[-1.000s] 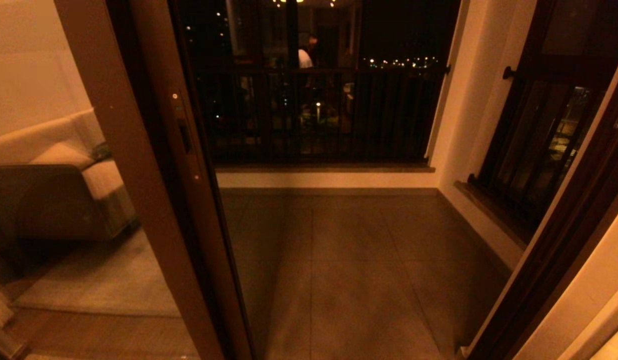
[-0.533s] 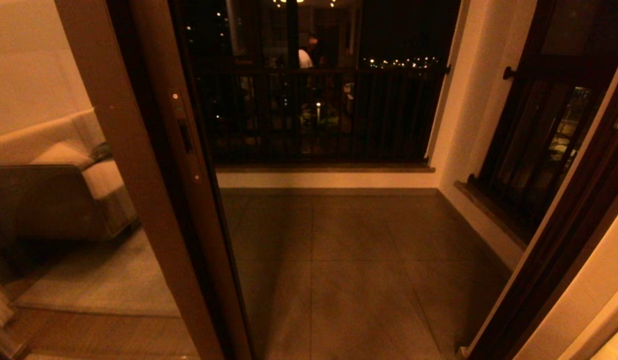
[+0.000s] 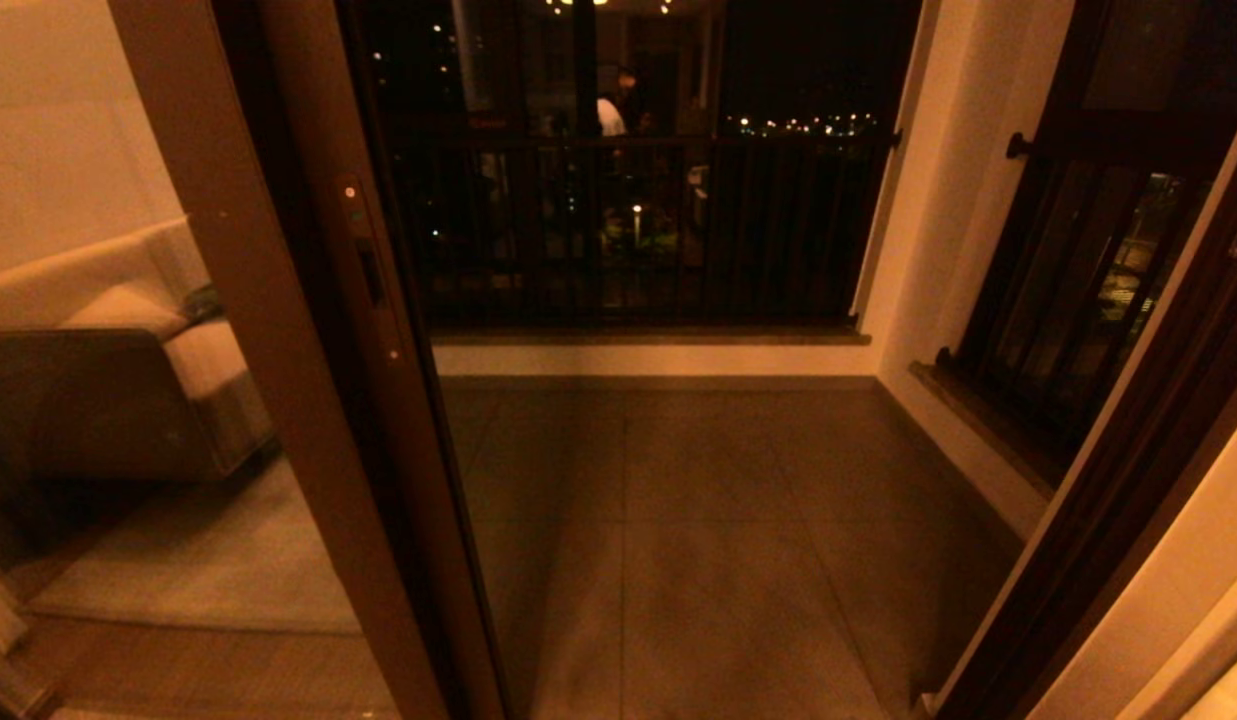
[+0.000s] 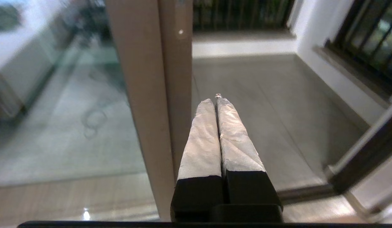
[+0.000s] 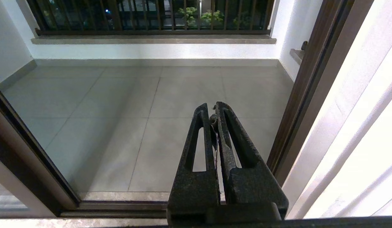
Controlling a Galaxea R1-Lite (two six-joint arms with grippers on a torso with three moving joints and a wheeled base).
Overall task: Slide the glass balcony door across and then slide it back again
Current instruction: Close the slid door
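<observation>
The glass balcony door (image 3: pixel 128 420) stands at the left of the head view, its brown upright carrying a slim recessed handle plate (image 3: pixel 370 270) with screws. The doorway to its right is open onto the tiled balcony. The door's top band is out of view. Neither arm shows in the head view. In the left wrist view my left gripper (image 4: pixel 216 99) is shut and empty, just to the open side of the door's upright (image 4: pixel 170 79), close to it; contact cannot be told. My right gripper (image 5: pixel 213 109) is shut, hanging over the threshold near the right jamb.
A dark balcony railing (image 3: pixel 638 230) closes the far side. A dark-framed barred window (image 3: pixel 1078 290) is on the right wall. The fixed door jamb (image 3: pixel 1128 480) runs down the right. The floor track (image 5: pixel 119 205) lies below. A sofa (image 3: pixel 108 390) shows in the glass.
</observation>
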